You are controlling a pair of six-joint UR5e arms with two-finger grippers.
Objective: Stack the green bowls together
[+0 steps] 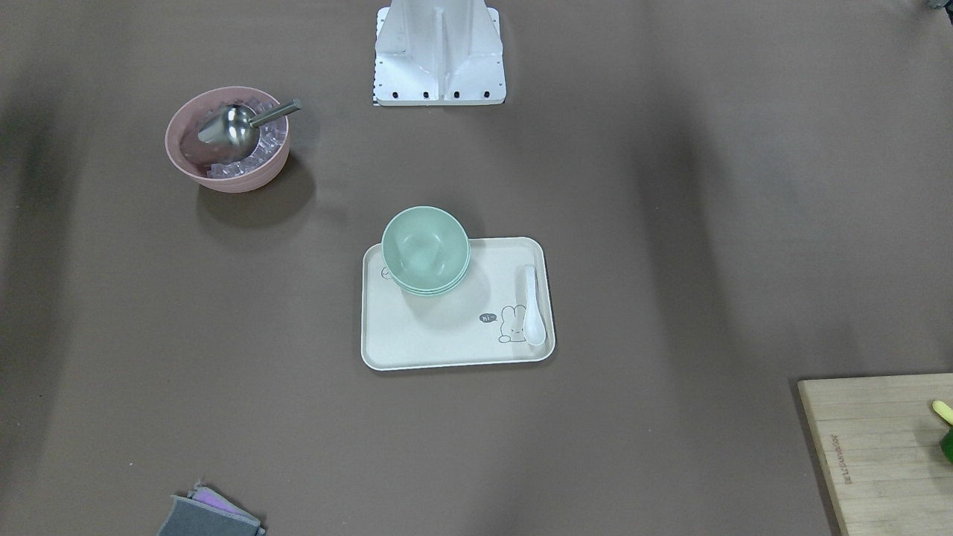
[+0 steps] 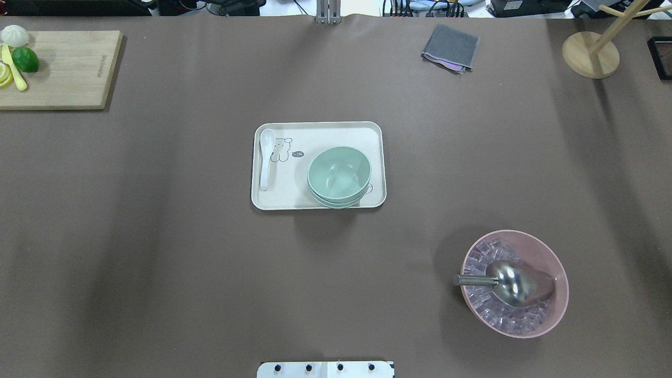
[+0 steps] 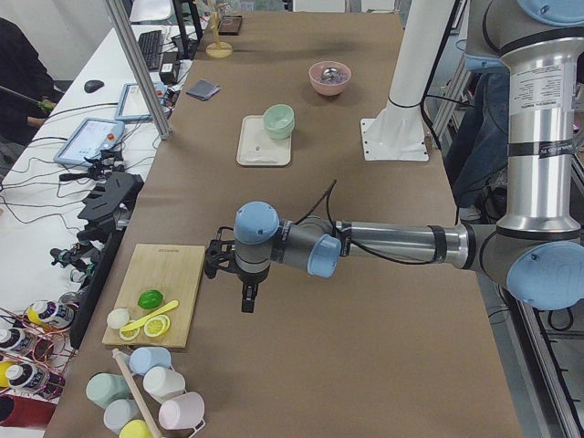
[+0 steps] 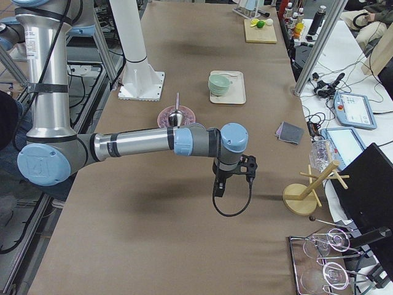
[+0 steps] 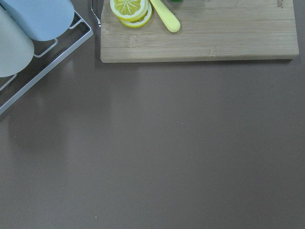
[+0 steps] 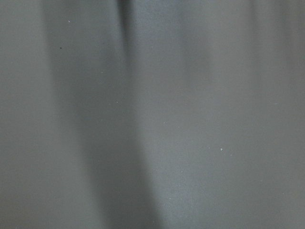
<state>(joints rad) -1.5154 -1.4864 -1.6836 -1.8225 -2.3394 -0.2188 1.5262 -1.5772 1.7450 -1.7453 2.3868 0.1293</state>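
Observation:
The green bowls (image 1: 425, 249) sit nested in one stack on a cream tray (image 1: 447, 339), also seen from overhead (image 2: 339, 176) and small in both side views (image 3: 278, 120) (image 4: 218, 83). My left gripper (image 3: 246, 297) hangs above bare table beside the cutting board, far from the bowls. My right gripper (image 4: 218, 187) hangs above bare table near the wooden stand, also far from the bowls. Both grippers show only in the side views, so I cannot tell whether they are open or shut. Neither seems to hold anything.
A white spoon (image 2: 265, 157) lies on the tray (image 2: 325, 134). A pink bowl (image 2: 517, 283) holds ice cubes and a metal scoop. A cutting board (image 2: 58, 68) carries lime and lemon pieces. A grey cloth (image 2: 450, 48) and a wooden stand (image 2: 590, 55) are at the far edge. A cup rack (image 5: 28, 43) shows too.

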